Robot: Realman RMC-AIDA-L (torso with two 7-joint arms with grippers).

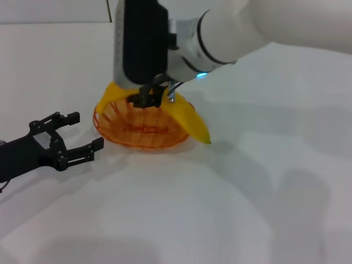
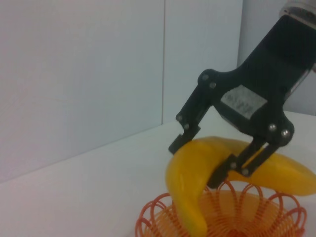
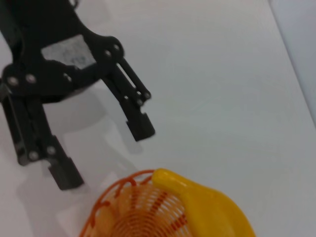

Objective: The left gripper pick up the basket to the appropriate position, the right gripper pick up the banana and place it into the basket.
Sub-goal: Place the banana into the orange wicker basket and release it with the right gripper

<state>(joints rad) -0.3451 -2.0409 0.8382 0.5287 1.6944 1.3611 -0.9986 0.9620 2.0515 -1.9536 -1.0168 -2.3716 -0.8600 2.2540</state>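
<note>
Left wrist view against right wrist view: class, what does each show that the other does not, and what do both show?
Only the left wrist view shows the right pincer, shut on the banana over the basket, with a wall behind. Only the right wrist view shows the left pincer, open, off the basket, over the bare table. Both show the orange basket with the yellow banana across it.

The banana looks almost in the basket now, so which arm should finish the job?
The right. Its gripper is shut on the banana directly over the basket and probably need only let go. The left gripper hangs open above the table, beside the basket.
</note>
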